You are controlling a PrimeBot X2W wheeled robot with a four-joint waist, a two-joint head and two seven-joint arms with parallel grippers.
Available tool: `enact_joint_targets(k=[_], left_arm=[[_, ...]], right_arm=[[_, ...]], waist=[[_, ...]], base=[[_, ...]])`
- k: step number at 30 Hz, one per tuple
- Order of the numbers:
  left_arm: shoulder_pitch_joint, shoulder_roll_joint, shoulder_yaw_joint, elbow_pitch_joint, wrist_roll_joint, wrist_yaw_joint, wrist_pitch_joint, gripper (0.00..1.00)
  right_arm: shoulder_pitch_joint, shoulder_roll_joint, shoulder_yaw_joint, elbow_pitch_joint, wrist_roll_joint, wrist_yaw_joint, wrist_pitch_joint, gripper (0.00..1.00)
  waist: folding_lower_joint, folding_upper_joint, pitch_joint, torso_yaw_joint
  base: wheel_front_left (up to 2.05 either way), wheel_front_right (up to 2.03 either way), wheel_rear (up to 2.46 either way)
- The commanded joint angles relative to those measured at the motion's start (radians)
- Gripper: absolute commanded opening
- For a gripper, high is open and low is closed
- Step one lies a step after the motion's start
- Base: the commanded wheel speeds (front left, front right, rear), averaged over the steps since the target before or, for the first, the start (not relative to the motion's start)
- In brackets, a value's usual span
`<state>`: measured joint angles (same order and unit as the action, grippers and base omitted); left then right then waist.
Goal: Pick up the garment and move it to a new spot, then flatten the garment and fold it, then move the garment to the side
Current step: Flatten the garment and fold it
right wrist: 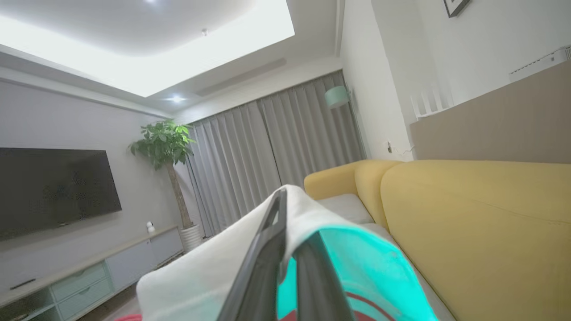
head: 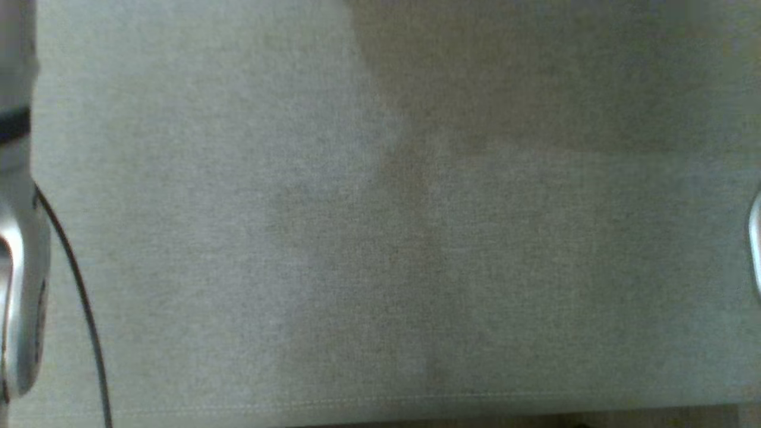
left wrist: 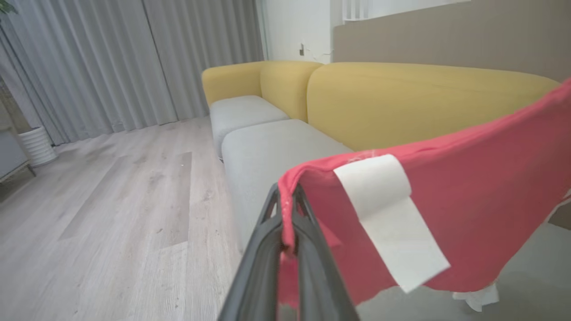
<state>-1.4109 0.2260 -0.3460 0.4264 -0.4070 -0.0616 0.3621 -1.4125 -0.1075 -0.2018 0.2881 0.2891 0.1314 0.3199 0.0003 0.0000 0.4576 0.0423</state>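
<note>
Garment [left wrist: 446, 191], red: aloft over sofa seat [head: 380, 238]; left gripper [left wrist: 285, 198] and right gripper [right wrist: 292, 223] each pinching an edge. Advised: lower level, cloth taut.

So the right gripper [right wrist: 289, 232] has its two dark fingers pinched tight on the garment [right wrist: 370, 272], white cloth one side, turquoise with a bit of red on the other. A yellow sofa [right wrist: 482, 214] runs along the right, with grey curtains [right wrist: 267, 147] behind and a plant [right wrist: 165, 142] and TV [right wrist: 53, 187] on the left.
</note>
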Motion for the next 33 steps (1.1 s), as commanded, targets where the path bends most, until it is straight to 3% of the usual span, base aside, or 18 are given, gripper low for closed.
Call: enact_joint_targets(k=[1,5,9,17,23,33], left_arm=[[-0.040,0.029,0.012,0.026,0.022,-0.004,-0.041,0.00],[-0.020,-0.010,-0.017,0.149,0.033,-0.020,-0.166,0.00],[0.124,-0.012,-0.075,0.195,0.040,-0.043,-0.251,0.00],[0.560,0.056,-0.109,0.063,-0.002,-0.037,-0.328,0.00],[0.909,0.103,-0.108,-0.168,-0.046,0.038,-0.321,0.00],[1.382,0.138,-0.119,-0.569,-0.079,0.221,-0.273,0.00]], right_arm=[[-0.031,0.028,0.019,0.008,0.002,-0.001,-0.037,0.00],[0.047,0.018,0.083,0.073,0.056,-0.001,-0.107,0.00],[0.293,-0.015,0.152,0.037,0.159,-0.001,-0.143,0.00],[0.844,-0.057,0.201,-0.148,0.277,-0.001,-0.166,0.00],[1.177,-0.004,0.154,-0.282,0.295,-0.001,-0.155,0.00],[1.628,0.055,0.063,-0.503,0.267,-0.001,-0.098,0.00]], waist=[[-0.0003,0.0000,0.072,-0.016],[-0.0003,0.0000,0.087,-0.033],[-0.0003,0.0000,0.061,-0.049],[-0.0003,0.0000,-0.018,-0.077],[-0.0003,0.0000,-0.119,-0.065],[-0.0003,0.0000,-0.206,-0.041]], base=[[0.00,0.00,0.00],[0.00,0.00,0.00],[0.00,0.00,0.00],[0.00,0.00,0.00],[0.00,0.00,0.00],[0.00,0.00,0.00]])
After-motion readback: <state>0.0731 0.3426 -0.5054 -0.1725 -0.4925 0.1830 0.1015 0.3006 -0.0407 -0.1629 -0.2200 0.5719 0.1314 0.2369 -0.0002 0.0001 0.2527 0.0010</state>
